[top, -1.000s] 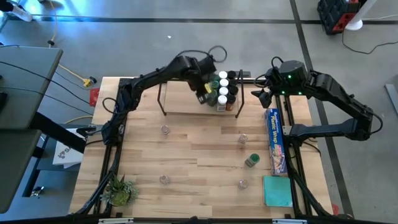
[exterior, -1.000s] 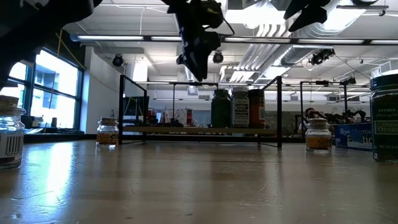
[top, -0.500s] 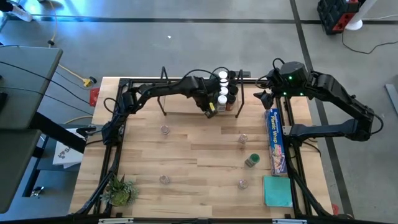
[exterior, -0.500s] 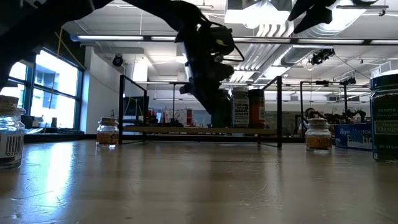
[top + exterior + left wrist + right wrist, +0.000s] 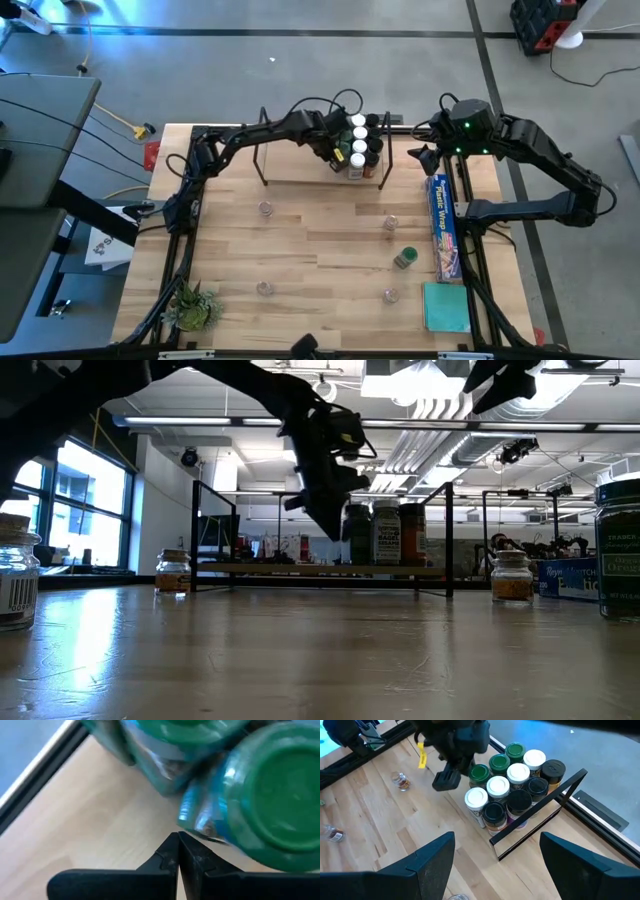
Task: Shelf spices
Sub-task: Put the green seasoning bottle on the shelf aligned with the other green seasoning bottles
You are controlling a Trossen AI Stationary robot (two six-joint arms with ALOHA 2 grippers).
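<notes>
Since a second ago the left claw [image 5: 336, 160] has come down and then drawn back from the front of the jar cluster, and its fingers have come together. In the left wrist view the two dark fingers [image 5: 170, 860] are pressed flat against each other with nothing between them; two green-lidded jars [image 5: 280, 795] sit just ahead of the tips, blurred. From above, the claw hangs over the shelf [image 5: 300, 170], just beside the left edge of the jars.

The jars on the shelf [image 5: 507, 785] form a tight group at its right end against the black wire end frame [image 5: 545, 810]: green lids toward the left claw, white lids in the middle, dark lids toward the frame.

The right claw [image 5: 420, 155] waits near the shelf's right end, fingers [image 5: 430, 865] spread wide and holding nothing.

Loose jars stand on the table [image 5: 300, 250]: a clear-lidded jar [image 5: 265, 209] left of centre, another clear-lidded jar [image 5: 390, 224], a green-lidded jar [image 5: 405, 259], and two nearer the front edge [image 5: 264, 289] [image 5: 389, 295]. A blue plastic-wrap box [image 5: 443, 228] lies along the right side, a small green plant [image 5: 193, 305] at the front left corner.
</notes>
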